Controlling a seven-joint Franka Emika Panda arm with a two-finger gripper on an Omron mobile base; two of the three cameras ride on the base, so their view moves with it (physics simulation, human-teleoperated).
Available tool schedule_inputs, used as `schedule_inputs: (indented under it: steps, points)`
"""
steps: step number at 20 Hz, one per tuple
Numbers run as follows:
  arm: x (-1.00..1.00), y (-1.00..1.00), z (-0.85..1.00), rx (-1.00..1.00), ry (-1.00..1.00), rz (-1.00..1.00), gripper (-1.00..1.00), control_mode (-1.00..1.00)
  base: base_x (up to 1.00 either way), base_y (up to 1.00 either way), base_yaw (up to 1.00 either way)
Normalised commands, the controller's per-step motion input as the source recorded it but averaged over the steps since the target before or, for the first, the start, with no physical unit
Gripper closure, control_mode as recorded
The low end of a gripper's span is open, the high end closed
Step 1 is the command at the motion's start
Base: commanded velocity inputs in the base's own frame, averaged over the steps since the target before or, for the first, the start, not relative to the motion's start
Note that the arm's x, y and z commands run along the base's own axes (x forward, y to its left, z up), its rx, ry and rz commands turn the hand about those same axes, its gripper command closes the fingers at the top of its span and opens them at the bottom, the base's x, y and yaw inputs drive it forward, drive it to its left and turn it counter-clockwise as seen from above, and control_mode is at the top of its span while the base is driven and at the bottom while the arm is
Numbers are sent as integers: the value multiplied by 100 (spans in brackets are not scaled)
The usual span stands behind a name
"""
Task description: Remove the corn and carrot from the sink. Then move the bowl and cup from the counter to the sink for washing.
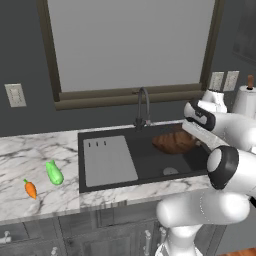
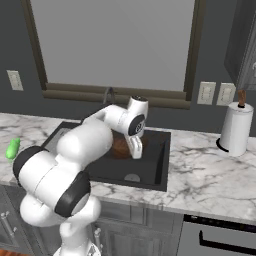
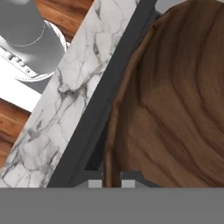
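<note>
Left base view has corn (image 1: 54, 172) & carrot (image 1: 30, 189) lying on the counter (image 1: 35, 150) at lower left, well apart from the sink (image 1: 145, 150), w/ bowl (image 1: 175, 142) at frame center-right over the basin; right base view shows just the corn (image 2: 12, 148) at left edge. Hand view, close up: gripper (image 3: 111, 183) pinched narrow on the bowl's (image 3: 175, 100) rim at bottom center. Bowl partly hidden by arm in both base views; fingertips barely visible above grey band.
</note>
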Motion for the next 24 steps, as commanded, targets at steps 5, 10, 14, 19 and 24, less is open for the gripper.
schedule_inputs:
  steps: [5,10,14,19,24]
  points:
    - [27,-3,-29,2,8,9,100,-100,0,0,0]
    - [26,0,-29,9,3,6,100,-100,0,0,0]
    - [24,-4,-25,11,0,5,100,-100,0,0,0]
    - [21,-1,-26,8,0,5,100,-100,0,0,0]
    - [22,0,-23,0,0,4,100,-100,0,0,0]
